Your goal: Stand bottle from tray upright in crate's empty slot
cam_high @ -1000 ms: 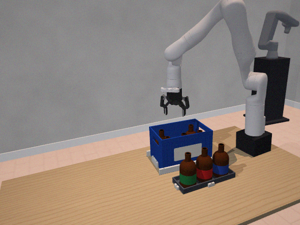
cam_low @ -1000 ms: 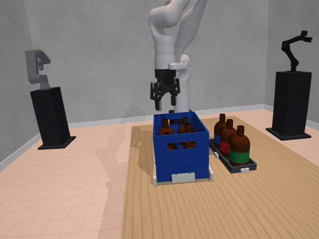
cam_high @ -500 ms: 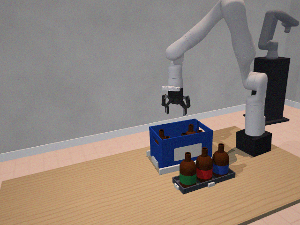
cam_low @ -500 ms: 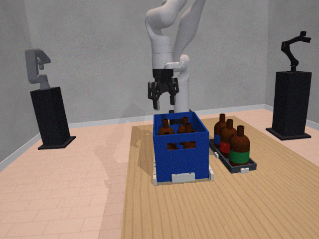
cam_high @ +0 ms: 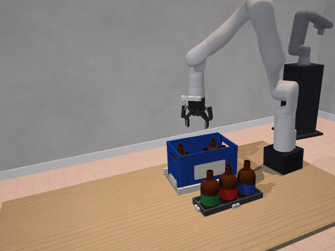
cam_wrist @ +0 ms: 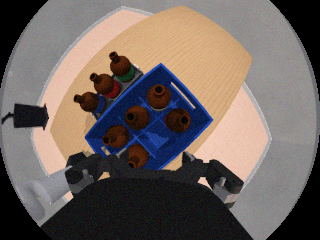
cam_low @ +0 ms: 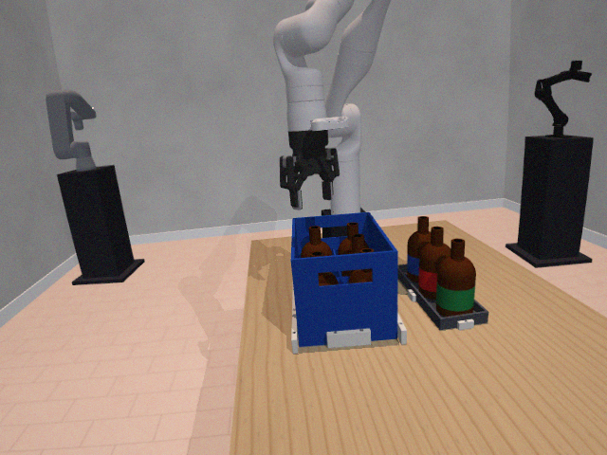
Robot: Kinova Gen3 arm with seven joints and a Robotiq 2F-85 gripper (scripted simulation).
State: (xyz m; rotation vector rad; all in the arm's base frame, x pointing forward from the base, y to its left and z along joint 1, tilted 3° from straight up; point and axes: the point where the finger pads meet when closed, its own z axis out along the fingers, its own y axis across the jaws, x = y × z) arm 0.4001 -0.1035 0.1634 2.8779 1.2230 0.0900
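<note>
Above the blue crate (cam_high: 208,164) (cam_low: 345,299) (cam_wrist: 149,117), hand (cam_high: 197,123) (cam_low: 310,195) (cam_wrist: 155,156) pointing down, fingers apart.

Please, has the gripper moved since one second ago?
Yes. The gripper has shifted slightly rightward in the top view, judged against the crate.
</note>
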